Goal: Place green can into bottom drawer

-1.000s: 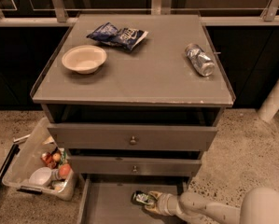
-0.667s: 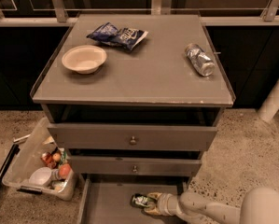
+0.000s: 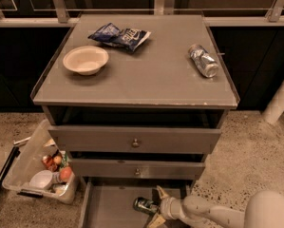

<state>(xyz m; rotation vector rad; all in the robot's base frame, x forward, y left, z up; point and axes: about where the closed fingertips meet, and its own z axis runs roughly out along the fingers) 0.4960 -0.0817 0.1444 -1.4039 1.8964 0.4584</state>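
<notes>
Lying on the bottom drawer [image 3: 108, 209] floor, green can [image 3: 144, 205] sits at gripper [image 3: 156, 206], jaws spread wide around its end; probably released, placement done.

Dim, warm light falls from above, so the cabinet top [image 3: 141, 80], from centre towards 12 o'clock, is the brightest, most evenly lit surface. The silver can [image 3: 203, 61] at 2 o'clock shows small glints. Deep shadow fills the recess under the top and the background along the upper edge. At 6 o'clock the bottom drawer [image 3: 108, 208] lies in shade; there the pale gripper [image 3: 156, 206], fingers spread at the green can [image 3: 143, 204], stands out.
</notes>
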